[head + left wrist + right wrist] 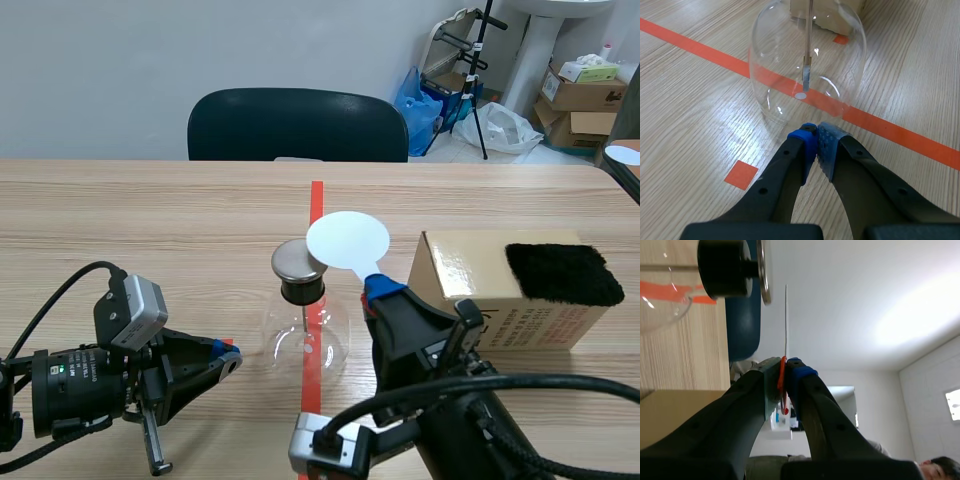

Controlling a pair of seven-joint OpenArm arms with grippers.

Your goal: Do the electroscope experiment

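Right tool (pixel 383 290), nearest, clamps the white disc (pixel 347 240) by its handle, just beside the flask (pixel 305 340) at mid bench (pixel 150 220). Left tool (pixel 228 358) closed, empty. We judge disc light, thin; flask fragile: hold its neck.

Dark chair (pixel 297 123), blue bag (pixel 413 97) (cardboard boxes (pixel 583 92) nearby).

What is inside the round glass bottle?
A thin metal rod hangs inside the glass bottle, with a small grey strip at its end. The black stopper hides the rod's top.
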